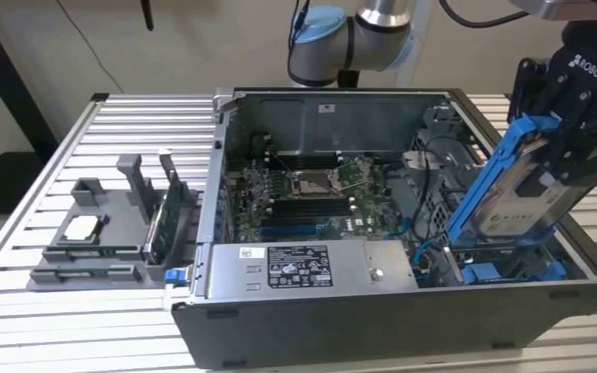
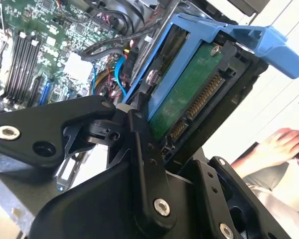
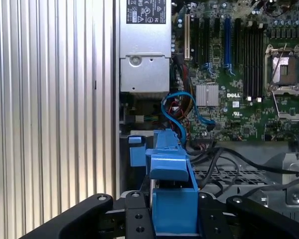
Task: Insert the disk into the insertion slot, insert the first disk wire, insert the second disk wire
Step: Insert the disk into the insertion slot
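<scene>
Grey metal is forming the open computer case [image 1: 382,326], which is lying on the slatted worktop [image 1: 71,334]. Along the case's near edge a power-supply box [image 1: 298,268] is sitting. Beside it, at the case's near corner toward the exterior view's right, the insertion slot [image 1: 490,272] is showing its blue fittings.

Over that slot the disk [image 1: 518,203] is hanging in its blue frame, held clear of the worktop. It is tilting steeply. Its long axis is running from high at the exterior view's right down toward the slot, and its lower end is pointing into the case. Whether that end is touching the slot I cannot tell. In the second wrist view its green circuit side [image 2: 184,94] is facing the camera.

The gripper [image 1: 553,167] is clenching the disk's upper part, pressing on it from both sides.

Farther in, the motherboard [image 1: 309,194] is lying flat. A grey parts tray [image 1: 91,233] is resting near the worktop's edge at the exterior view's left. The arm [image 1: 371,31] is rising beyond the case's far edge.
</scene>
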`<control>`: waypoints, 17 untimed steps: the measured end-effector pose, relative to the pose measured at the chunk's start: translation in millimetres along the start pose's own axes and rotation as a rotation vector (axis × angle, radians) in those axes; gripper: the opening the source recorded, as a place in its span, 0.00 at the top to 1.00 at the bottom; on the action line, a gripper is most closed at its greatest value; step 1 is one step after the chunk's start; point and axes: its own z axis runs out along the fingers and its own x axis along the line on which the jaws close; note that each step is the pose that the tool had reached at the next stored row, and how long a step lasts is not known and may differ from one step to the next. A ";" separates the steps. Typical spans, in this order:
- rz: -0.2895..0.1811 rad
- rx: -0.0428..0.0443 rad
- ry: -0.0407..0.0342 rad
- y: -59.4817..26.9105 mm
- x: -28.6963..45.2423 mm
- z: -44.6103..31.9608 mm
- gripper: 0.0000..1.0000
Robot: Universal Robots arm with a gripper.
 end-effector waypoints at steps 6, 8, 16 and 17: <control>0.000 0.0000 -0.0001 -0.1 0.0 2.8 0.67; 0.000 0.0000 -0.0001 -0.2 0.0 3.9 0.67; 0.000 0.0000 -0.0001 -0.5 0.0 7.0 0.67; 0.000 0.0000 0.0001 -0.5 -0.1 7.4 0.67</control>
